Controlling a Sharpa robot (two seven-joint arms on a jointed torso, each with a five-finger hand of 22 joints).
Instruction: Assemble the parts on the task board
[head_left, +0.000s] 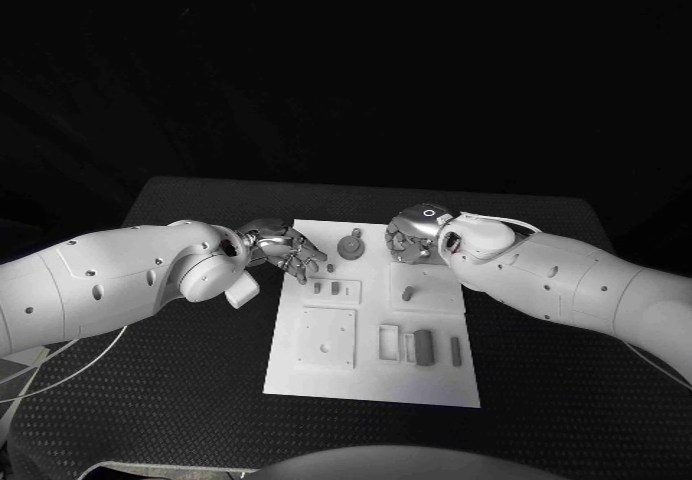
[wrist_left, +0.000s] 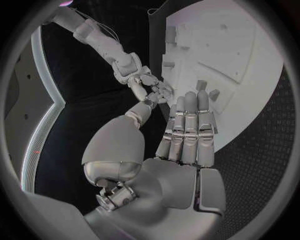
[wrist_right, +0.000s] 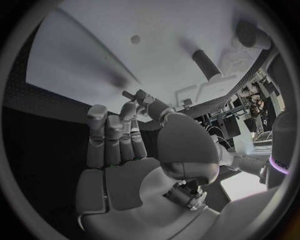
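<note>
Task board (head_left: 372, 375) lies flat at the centre of the black surface (head_left: 173, 390), its long axis running from 12 o'clock to 6 o'clock in the head view. Several small parts lie on or stand in it: a round part with a stem (head_left: 352, 244) toward 12 o'clock, a pair of short blocks (head_left: 335, 290) just below that, a small peg (head_left: 410, 293) at the board's middle right, and a row of bars (head_left: 423, 347) toward 5 o'clock beside a square recessed plate (head_left: 327, 337). The left hand (head_left: 287, 250) sits at the board's 10 o'clock edge with its fingers over the board near the short blocks; the left wrist view shows the fingers (wrist_left: 189, 131) extended side by side with nothing between them and the thumb, so the hand appears open and empty. The right hand (head_left: 413, 238) rests on the board's 1 o'clock corner; the right wrist view shows its thumb tip close to its fingers, most likely with a small part held. Judged from this layout, the step in hand is a placing phase: a part is most likely grasped in the right hand. The next move calls for placing the part in the right hand, opening thumb and fingers to release it, and keeping the two hands clear of each other at the board's far end.
</note>
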